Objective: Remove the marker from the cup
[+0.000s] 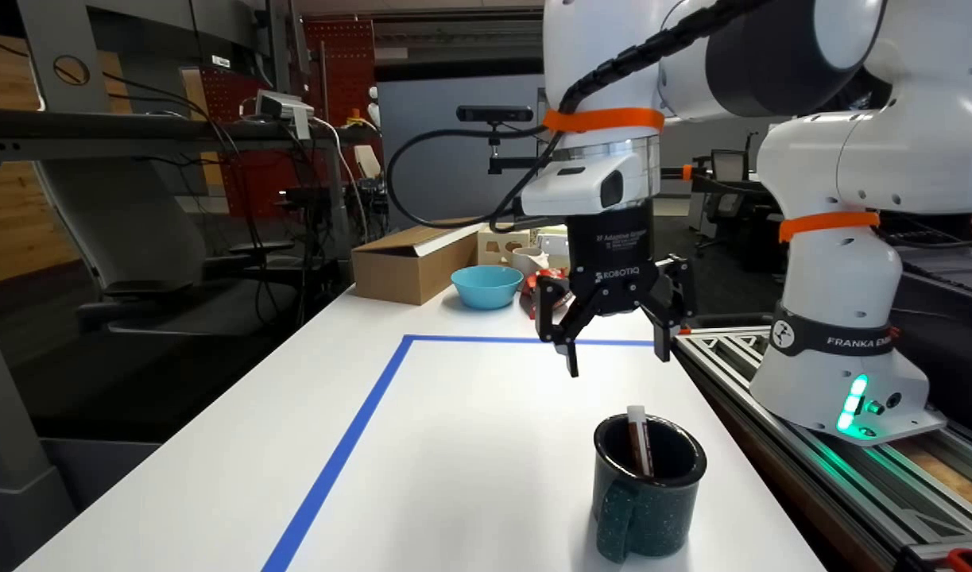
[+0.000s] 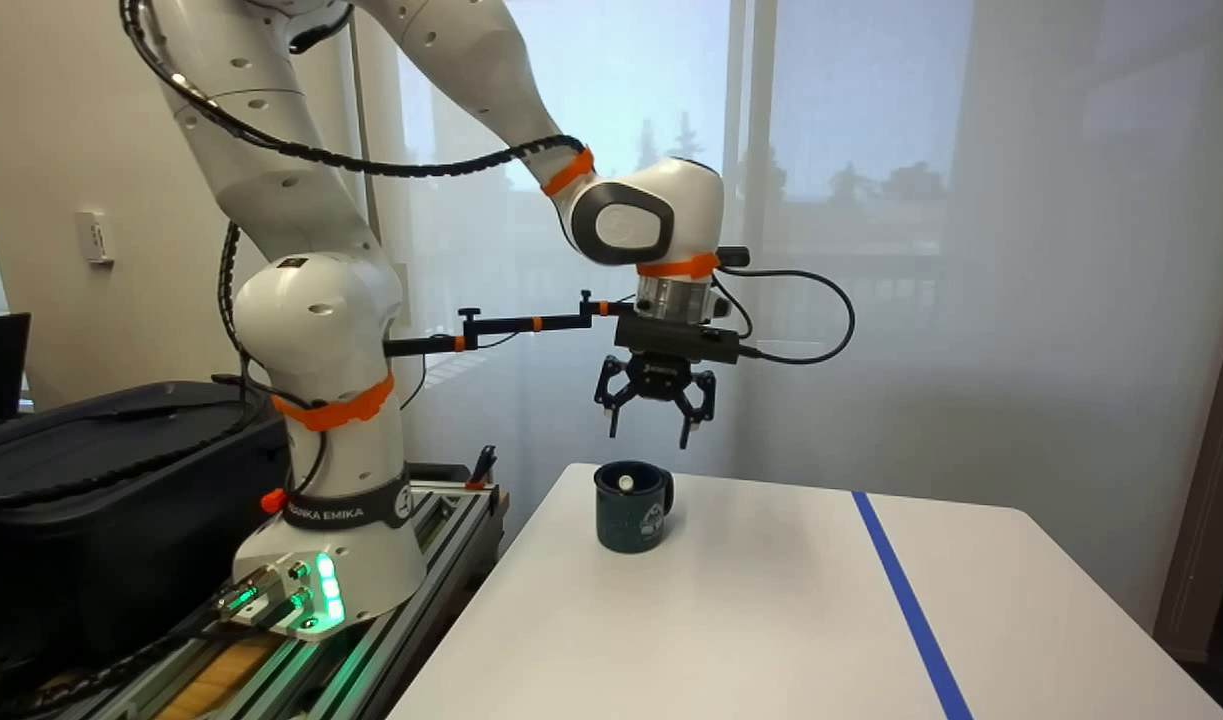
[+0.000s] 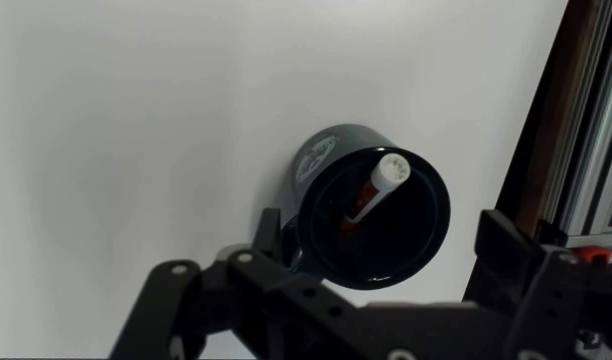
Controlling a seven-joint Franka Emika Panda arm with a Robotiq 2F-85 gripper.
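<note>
The cup is a dark teal glossy mug standing upright on the white table. It also shows in an exterior view and in the wrist view. The marker stands tilted inside the cup, its white end just above the rim. In the wrist view the marker leans across the opening; its reddish-brown lower part goes into the dark inside. In an exterior view only its white end shows. My gripper is open and empty above the cup, fingers pointing down, touching nothing; it also shows in an exterior view.
Blue tape marks lines on the table. A light blue bowl, a cardboard box and a white mug stand at the table's far end. The metal rail of the robot's base runs along the table's edge near the cup.
</note>
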